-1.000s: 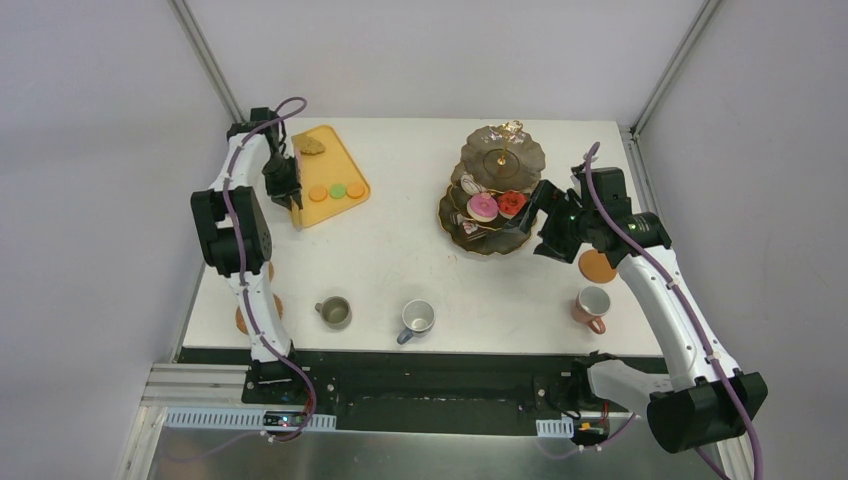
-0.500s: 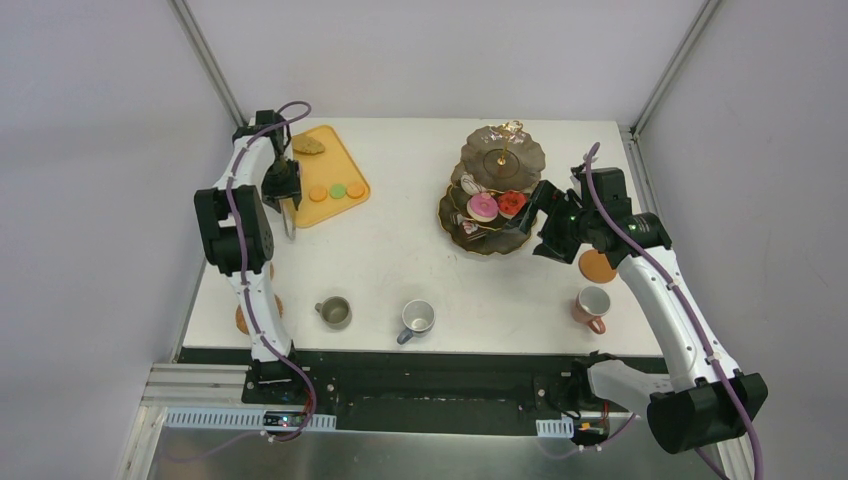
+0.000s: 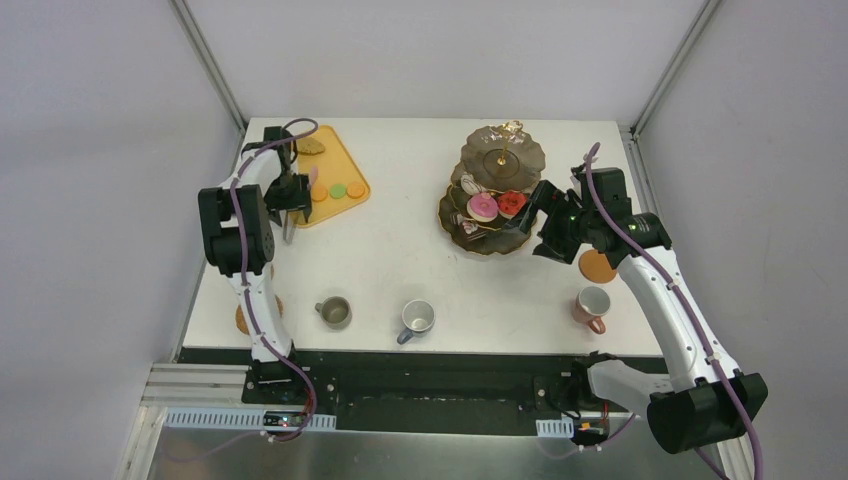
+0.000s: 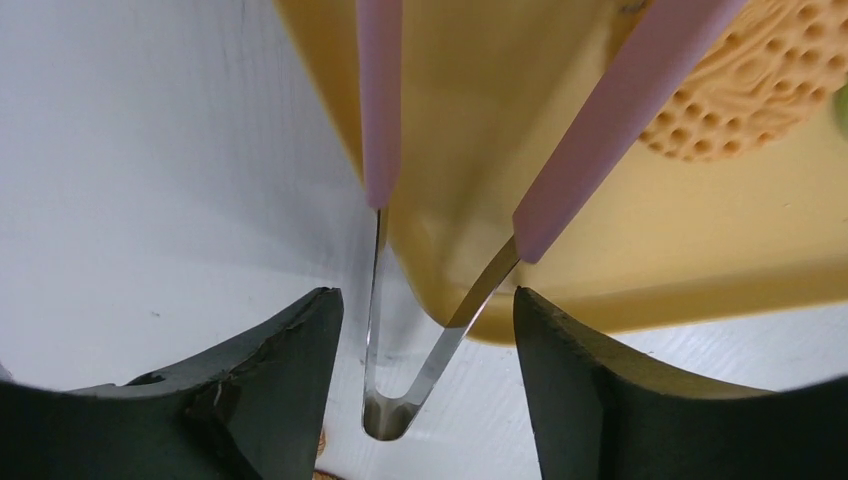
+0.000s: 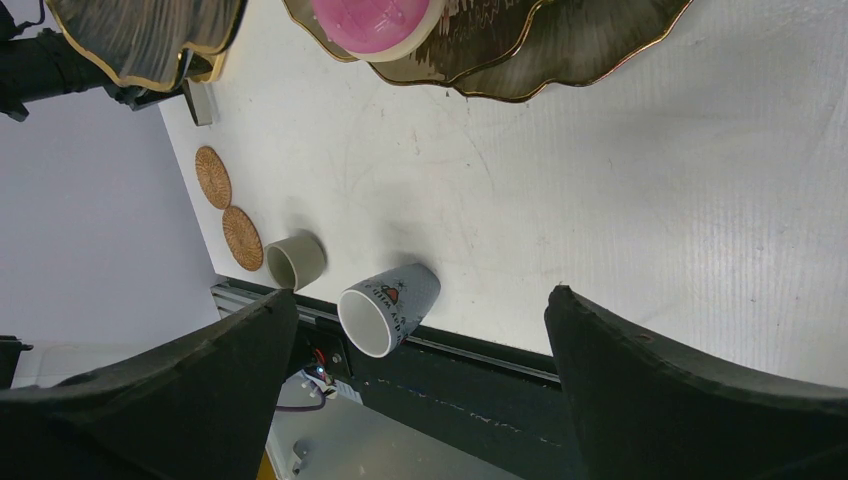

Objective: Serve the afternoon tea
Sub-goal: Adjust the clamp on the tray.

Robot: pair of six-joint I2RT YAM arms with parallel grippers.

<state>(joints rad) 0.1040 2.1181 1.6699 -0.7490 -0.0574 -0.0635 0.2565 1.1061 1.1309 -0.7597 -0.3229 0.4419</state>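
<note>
The dark gold-rimmed three-tier stand [image 3: 503, 152] carries a pink doughnut [image 3: 483, 207], a red doughnut [image 3: 512, 203] and small cakes. Beside its right edge hovers my right gripper [image 3: 540, 222], open and empty; its wrist view shows the stand's rim [image 5: 560, 60] and the pink doughnut [image 5: 375, 22]. My left gripper [image 3: 290, 205] is at the near left edge of the yellow-orange tray [image 3: 340, 160]. Its jaws [image 4: 425, 300] stand open on either side of the pink-handled tongs [image 4: 380, 100], with gaps both sides. Orange [image 3: 319, 193] and green [image 3: 338, 190] macarons lie on the tray.
Olive [image 3: 334, 312], grey-blue [image 3: 417, 319] and pink [image 3: 593, 304] mugs stand along the near edge. One brown coaster [image 3: 597, 266] lies behind the pink mug, two more [image 5: 212, 177] at the near left. A small cake [image 3: 311, 146] sits at the tray's far end.
My left gripper has come down at the tray edge while its jaws widened off the tongs, which now rest across the tray's rim. The right arm has not moved.
</note>
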